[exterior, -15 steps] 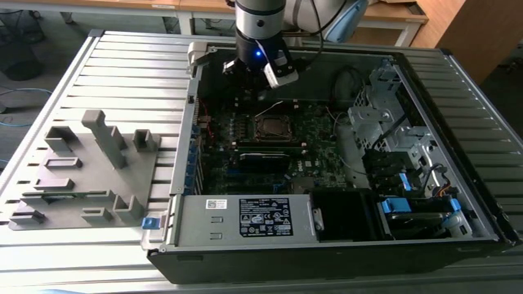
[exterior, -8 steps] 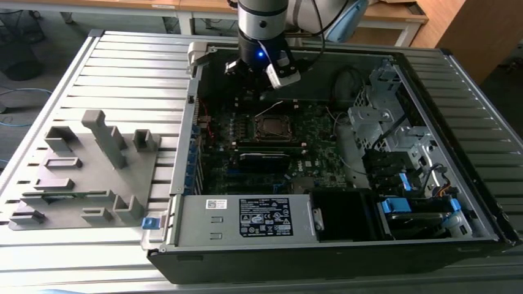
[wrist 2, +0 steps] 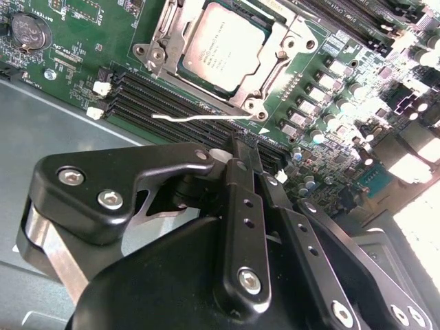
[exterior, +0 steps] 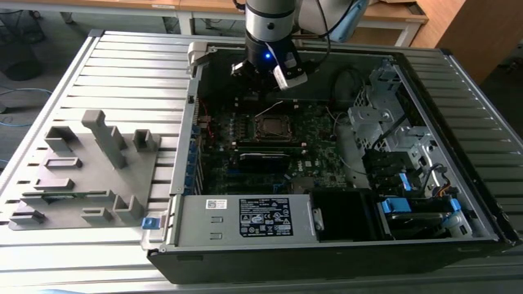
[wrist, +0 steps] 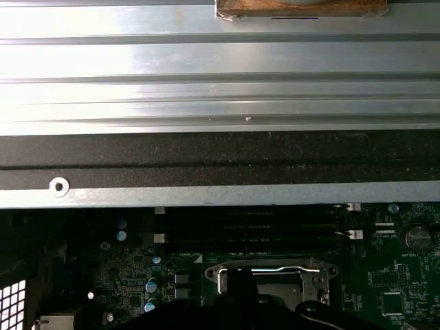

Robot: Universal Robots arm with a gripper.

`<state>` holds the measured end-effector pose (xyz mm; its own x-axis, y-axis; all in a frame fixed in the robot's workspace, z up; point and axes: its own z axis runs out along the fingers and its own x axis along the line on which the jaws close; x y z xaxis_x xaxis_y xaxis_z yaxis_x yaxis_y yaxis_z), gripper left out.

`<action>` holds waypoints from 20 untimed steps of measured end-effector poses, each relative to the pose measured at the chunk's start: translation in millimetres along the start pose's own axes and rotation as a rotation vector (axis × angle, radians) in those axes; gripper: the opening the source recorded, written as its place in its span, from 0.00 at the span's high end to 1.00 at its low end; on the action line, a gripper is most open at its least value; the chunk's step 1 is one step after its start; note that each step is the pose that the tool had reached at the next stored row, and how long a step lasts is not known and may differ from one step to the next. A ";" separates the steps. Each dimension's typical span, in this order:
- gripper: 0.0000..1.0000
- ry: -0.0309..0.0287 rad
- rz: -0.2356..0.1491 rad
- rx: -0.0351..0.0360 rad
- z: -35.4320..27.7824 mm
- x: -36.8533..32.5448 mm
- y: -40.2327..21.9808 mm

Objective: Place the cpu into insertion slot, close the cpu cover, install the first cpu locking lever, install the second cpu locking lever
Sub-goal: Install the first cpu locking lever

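Table: a ribbed silver metal table (exterior: pixel 106 67) carries a black open computer case (exterior: pixel 310 264). A grey plastic fixture (exterior: pixel 82 177) stands beside the case at the exterior view's left.
Near end of case: a silver power supply box (exterior: pixel 212 217) fills it.
Board: a dark green motherboard (wrist 2: pixel 62 62) lies beyond that box.
Placed: the flat square silver-grey cpu (wrist 2: pixel 218 42) sits in the dark, metal-rimmed insertion slot (wrist 2: pixel 152 42), mid-board.
Cover: the thin silver-grey windowed cpu cover (wrist 2: pixel 275 65) looks folded down over the chip.
Left to do: one thin silver wire locking lever (wrist 2: pixel 189 118) stands free, not yet latched. I cannot tell about the other.
Claw: the black gripper (wrist 2: pixel 237 143) hovers just beyond the socket, fingers drawn together and apparently empty.
Room: light wooden desks (exterior: pixel 392 12) stand at the far side.
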<state>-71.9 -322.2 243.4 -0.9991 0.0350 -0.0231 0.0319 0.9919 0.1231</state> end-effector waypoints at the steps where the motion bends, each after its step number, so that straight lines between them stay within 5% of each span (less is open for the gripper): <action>1: 0.89 0.0000 0.000 0.0000 0.0 0.0 0.0; 20: 0.89 0.0000 0.000 -0.0002 7.6 -9.2 3.7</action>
<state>-62.5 -317.9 236.6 -0.9991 0.0350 -0.0231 0.0319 0.9919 0.1233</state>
